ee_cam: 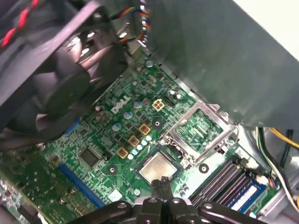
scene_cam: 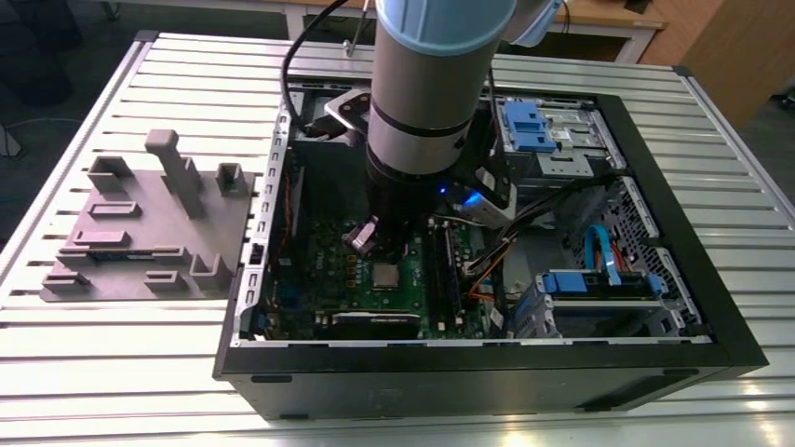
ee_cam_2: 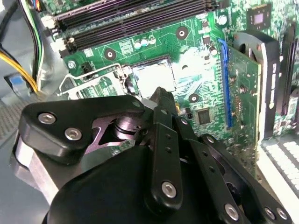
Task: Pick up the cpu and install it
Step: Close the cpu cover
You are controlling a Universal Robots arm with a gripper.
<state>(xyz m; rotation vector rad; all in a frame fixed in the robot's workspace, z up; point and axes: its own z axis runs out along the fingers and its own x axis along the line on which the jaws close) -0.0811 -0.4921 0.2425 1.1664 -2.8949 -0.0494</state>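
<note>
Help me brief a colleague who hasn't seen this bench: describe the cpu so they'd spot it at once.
Look inside the open computer case, at the green motherboard beneath the arm. Just past the gripper tips, the cpu lies in its socket. It is a flat, shiny silver square, unlike the hollow hinged metal frame flipped open beside it.

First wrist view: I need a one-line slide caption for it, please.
Black pincer poised directly over the shiny silver square cpu seated in the green motherboard socket, its silver hinged retention frame swung open alongside.

We see the arm [scene_cam: 429,84] reaching straight down — its black gripper [ee_cam: 164,183] pointed downward, the fingertips pressed together with nothing between them.
</note>
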